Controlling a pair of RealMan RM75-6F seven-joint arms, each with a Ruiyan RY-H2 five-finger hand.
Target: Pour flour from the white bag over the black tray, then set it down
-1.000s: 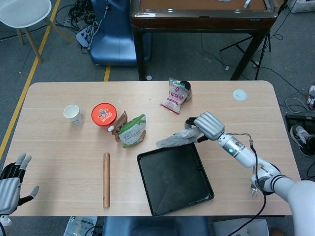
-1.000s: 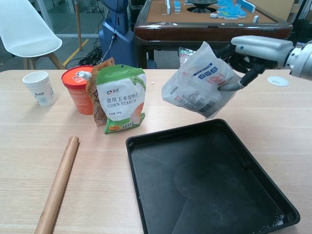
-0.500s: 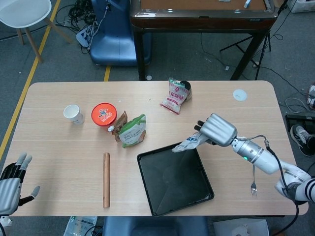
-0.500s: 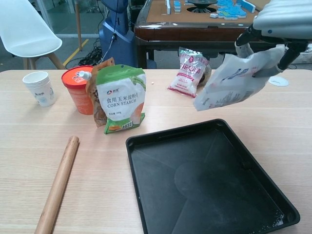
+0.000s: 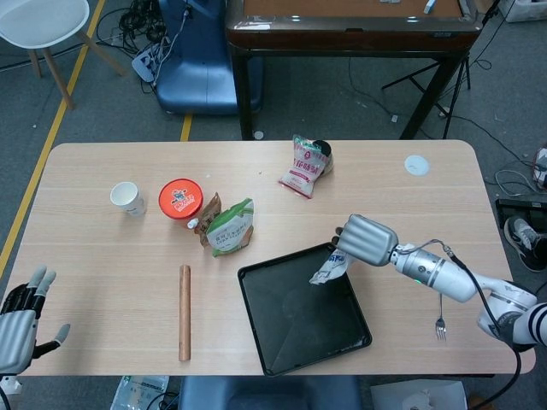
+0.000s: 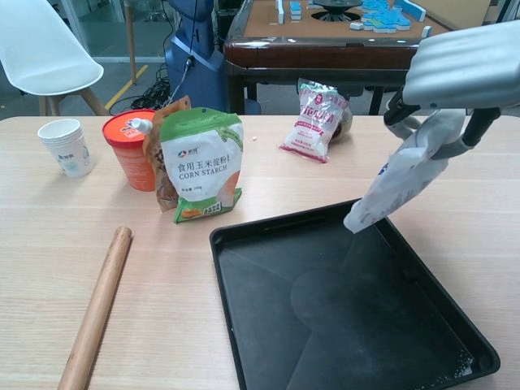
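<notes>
**Bag tipped over the tray, pour under way**

The white bag point(image 6: 404, 180) is held by the right hand point(image 6: 463, 69), fingers closed around its upper end, and is tilted mouth-down over the black tray point(image 6: 268, 325). A faint dusting seems to lie on the tray floor, though no falling flour can be made out. Setting the bag down remains. The left hand point(image 5: 17, 329) is kept idle at the table edge, fingers spread, nothing held.

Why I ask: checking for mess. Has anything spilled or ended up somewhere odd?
Only a little white powder in the black tray's near right corner. A fork lies by the table's right edge. The right hand holds the white bag tipped over the tray.
</notes>
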